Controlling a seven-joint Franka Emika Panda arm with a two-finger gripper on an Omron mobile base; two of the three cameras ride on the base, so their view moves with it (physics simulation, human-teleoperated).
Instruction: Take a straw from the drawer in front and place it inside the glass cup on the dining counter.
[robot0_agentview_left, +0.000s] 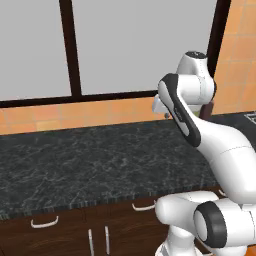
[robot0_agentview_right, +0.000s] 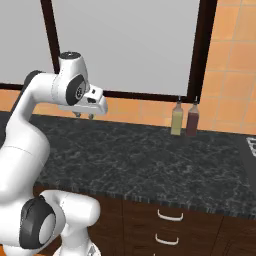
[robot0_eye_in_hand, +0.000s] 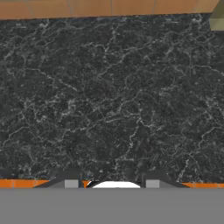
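With the jaws of the gripper (robot0_agentview_right: 84, 116) parted and empty above the black surface (robot0_agentview_left: 90, 165), the light, bendy straw should be pinched mid-shaft.

The counter (robot0_agentview_left: 95, 160) is black stone threaded with fine pale grey veins and speckles, and it shows the same marbled pattern from the hand view. Behind it the wall tiles (robot0_agentview_left: 75, 114) are warm orange with lighter grout lines. The window (robot0_agentview_right: 125, 45) has flat pale grey panes in a very dark brown frame. The cabinet fronts (robot0_agentview_right: 165, 225) below the counter are dark brown wood with curved silver handles (robot0_agentview_right: 170, 216). Two bottles stand at the wall: one olive-yellow bottle (robot0_agentview_right: 176, 121) and one dark reddish-brown bottle (robot0_agentview_right: 192, 122), both with dark tips. The robot arm (robot0_agentview_left: 220, 150) is glossy white with black joint bands.
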